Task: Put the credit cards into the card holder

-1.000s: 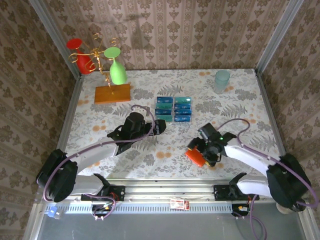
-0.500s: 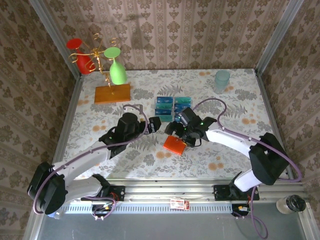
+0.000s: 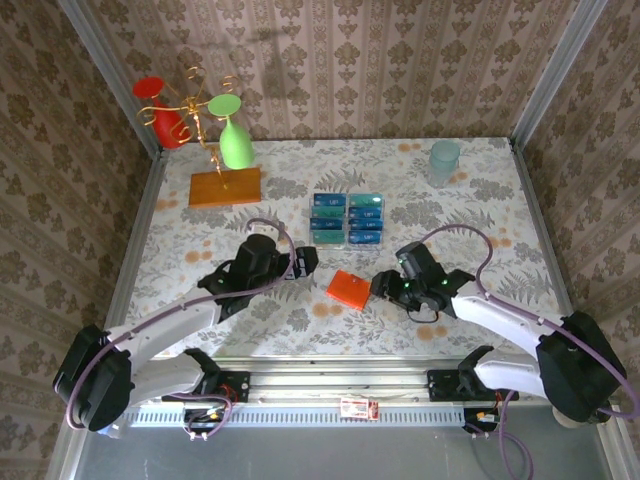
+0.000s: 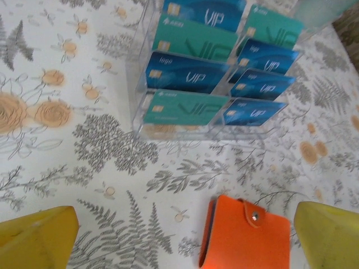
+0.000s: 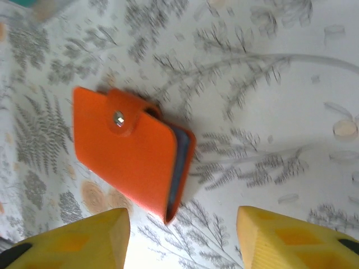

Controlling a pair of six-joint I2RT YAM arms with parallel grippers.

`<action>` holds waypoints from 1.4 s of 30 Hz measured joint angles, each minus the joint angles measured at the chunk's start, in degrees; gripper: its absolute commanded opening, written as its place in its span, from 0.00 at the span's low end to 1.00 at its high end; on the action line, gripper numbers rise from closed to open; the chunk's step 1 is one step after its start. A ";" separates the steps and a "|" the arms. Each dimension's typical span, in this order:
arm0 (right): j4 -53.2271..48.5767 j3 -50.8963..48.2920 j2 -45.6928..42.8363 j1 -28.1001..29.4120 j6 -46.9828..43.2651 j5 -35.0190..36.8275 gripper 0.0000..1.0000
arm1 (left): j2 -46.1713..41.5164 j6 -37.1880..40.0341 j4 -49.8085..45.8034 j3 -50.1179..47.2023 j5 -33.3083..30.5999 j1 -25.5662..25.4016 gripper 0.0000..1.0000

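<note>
Right wrist view shows the holder [image 5: 126,154] lying snapped shut at centre-left, with the right gripper [image 5: 180,216] spread empty just below it. The left gripper [image 4: 182,224] gapes too. One should pin it while the other lifts the flap [image 5: 126,115].

The card holder [image 3: 351,290] is orange; the credit cards [image 4: 193,73] blue and teal.

Orange card holder [image 3: 350,290] snapped shut, flat; blue, teal credit cards [image 3: 347,218] beyond
</note>
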 measured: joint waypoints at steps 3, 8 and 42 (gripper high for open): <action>3.76 0.09 1.33 -3.48 -3.37 -3.58 0.37 | 0.72 -0.28 -0.33 -0.46 0.00 0.00 1.00; 7.74 1.64 8.37 -4.70 -7.37 -7.76 0.37 | 2.05 -1.18 -0.11 -0.46 0.00 -0.09 1.00; 27.50 -1.60 19.80 -5.90 -0.11 -18.58 0.00 | 6.49 -3.41 -0.70 2.05 -0.24 -2.05 1.00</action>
